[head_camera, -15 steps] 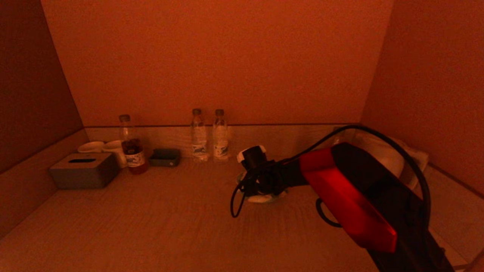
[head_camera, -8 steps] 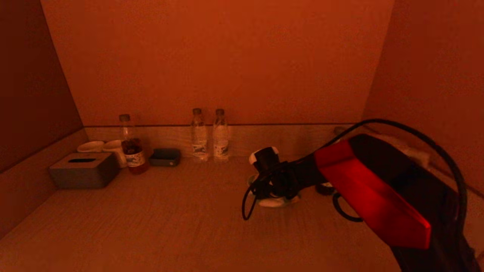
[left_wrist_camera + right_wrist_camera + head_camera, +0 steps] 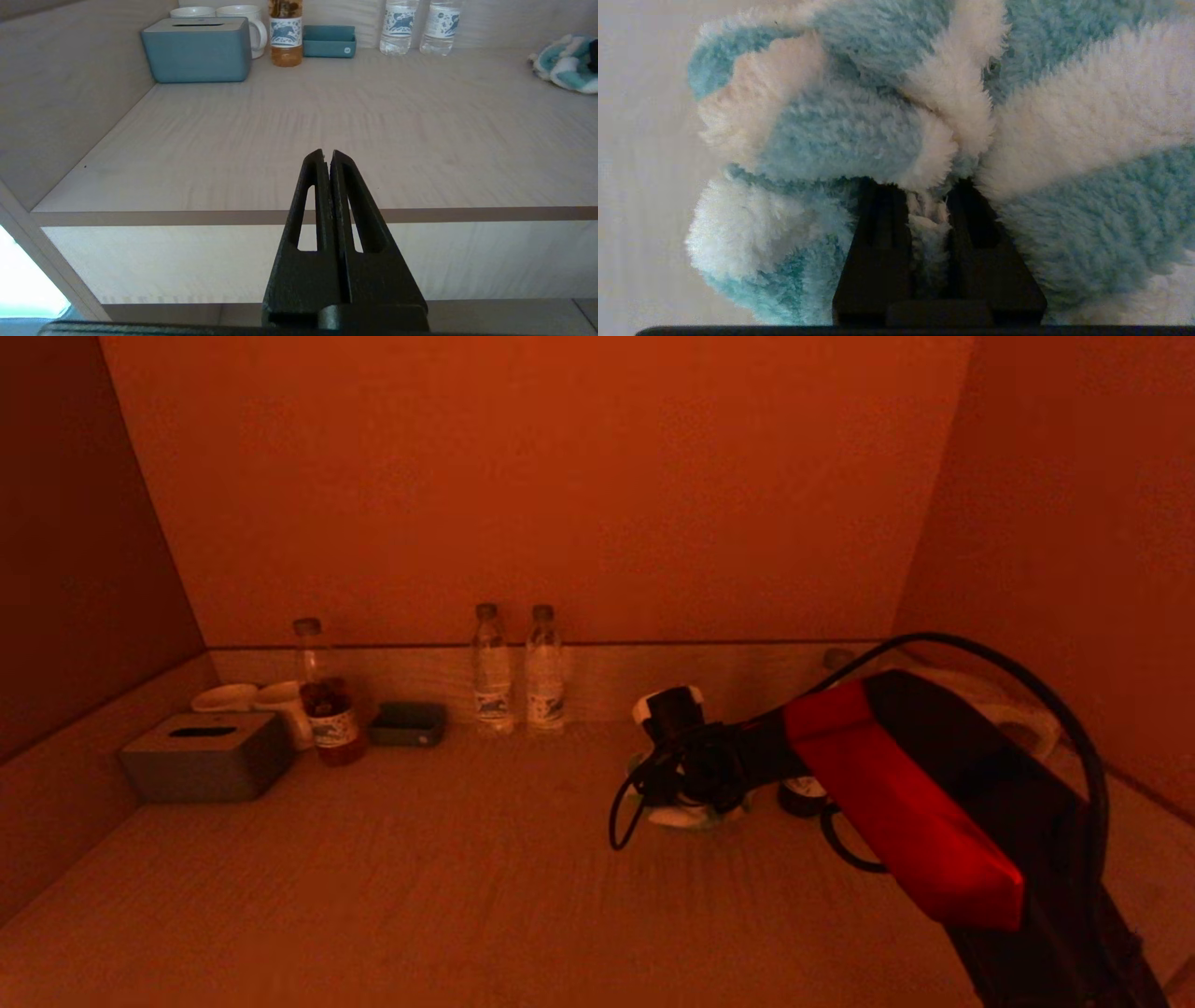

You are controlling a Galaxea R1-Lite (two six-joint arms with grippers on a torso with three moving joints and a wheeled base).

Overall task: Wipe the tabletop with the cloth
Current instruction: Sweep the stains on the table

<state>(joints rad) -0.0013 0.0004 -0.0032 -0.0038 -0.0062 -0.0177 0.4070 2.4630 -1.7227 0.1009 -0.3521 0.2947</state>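
Observation:
A fluffy blue-and-white striped cloth [image 3: 859,135] lies bunched on the pale wooden tabletop [image 3: 420,868]. My right gripper [image 3: 927,191] is shut on a fold of it and presses it down on the table, right of the middle; in the head view the cloth [image 3: 686,816] peeks out under the wrist. The cloth also shows at the far right of the left wrist view [image 3: 563,63]. My left gripper [image 3: 327,156] is shut and empty, parked in front of the table's front edge.
Along the back wall stand two water bottles [image 3: 513,667], a tea bottle [image 3: 322,695], a small dark tray [image 3: 408,723], two white cups [image 3: 252,700] and a grey tissue box [image 3: 207,756]. A dark jar [image 3: 801,795] stands just right of the cloth. Side walls enclose the table.
My right gripper has dragged the cloth to the right and a little toward the back wall. The left gripper has not moved.

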